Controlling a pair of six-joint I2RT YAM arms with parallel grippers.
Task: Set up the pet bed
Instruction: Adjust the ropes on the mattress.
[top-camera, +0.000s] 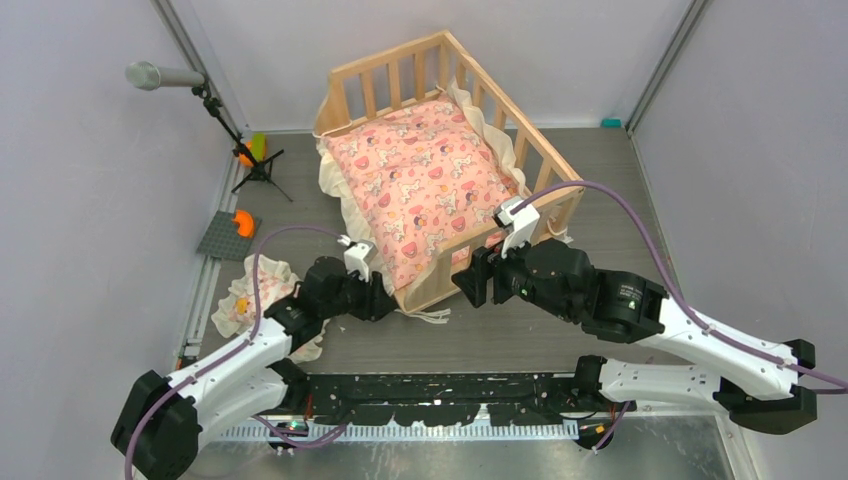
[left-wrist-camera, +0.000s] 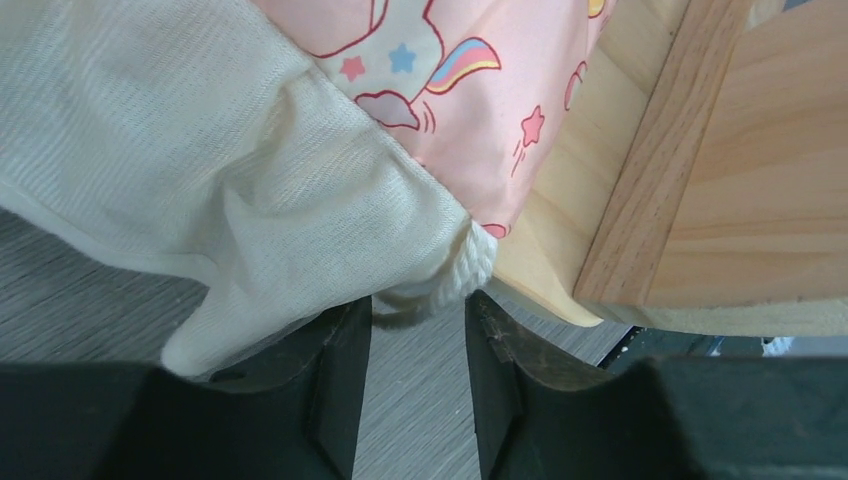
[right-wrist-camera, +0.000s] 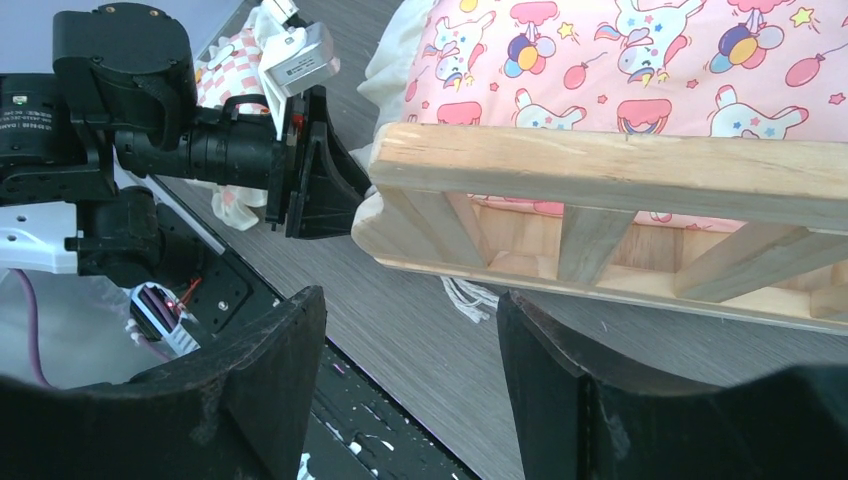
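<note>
The pet bed (top-camera: 541, 152) is a pale wooden crib frame with slatted sides, standing mid-table. A pink printed cushion (top-camera: 425, 180) with a cream frill lies in it, its frill spilling over the open left side. My left gripper (top-camera: 385, 298) is closing at the bed's near left corner, its jaws on either side of a white cord by the cream frill (left-wrist-camera: 250, 190). My right gripper (top-camera: 470, 280) is open and empty just in front of the front rail (right-wrist-camera: 620, 170). The left gripper also shows in the right wrist view (right-wrist-camera: 315, 165).
A small frilled pillow (top-camera: 240, 300) lies on the table at the left, beside the left arm. A grey plate with an orange piece (top-camera: 232, 232) and a microphone stand (top-camera: 255, 165) stand at the far left. Grey walls close in both sides.
</note>
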